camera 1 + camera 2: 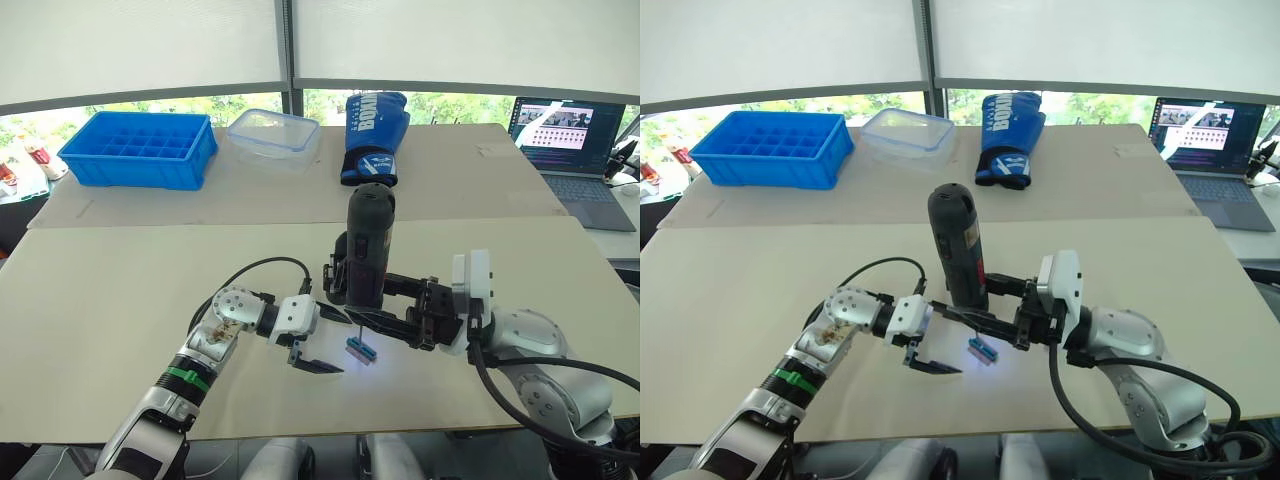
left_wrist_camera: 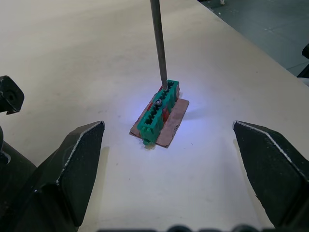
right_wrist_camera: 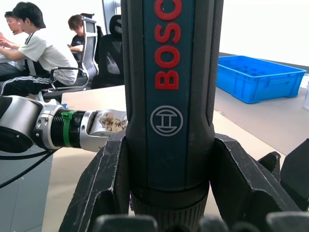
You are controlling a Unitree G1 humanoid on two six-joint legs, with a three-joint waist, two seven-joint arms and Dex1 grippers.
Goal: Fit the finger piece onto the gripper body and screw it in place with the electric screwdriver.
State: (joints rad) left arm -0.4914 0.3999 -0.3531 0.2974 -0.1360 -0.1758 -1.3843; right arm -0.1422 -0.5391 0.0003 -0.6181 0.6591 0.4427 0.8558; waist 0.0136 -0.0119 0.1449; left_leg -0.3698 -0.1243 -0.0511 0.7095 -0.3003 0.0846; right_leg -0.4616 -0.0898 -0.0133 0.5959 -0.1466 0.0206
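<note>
Standing upright between right fingers: electric screwdriver.

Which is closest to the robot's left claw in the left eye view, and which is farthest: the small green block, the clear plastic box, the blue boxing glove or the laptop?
Measured from the left gripper:
1. Small green block, on the table just beside its open fingers.
2. Blue boxing glove, far side, roughly centre.
3. Clear plastic box, far side; too close to the glove to rank firmly.
4. Laptop, far right corner.
</note>
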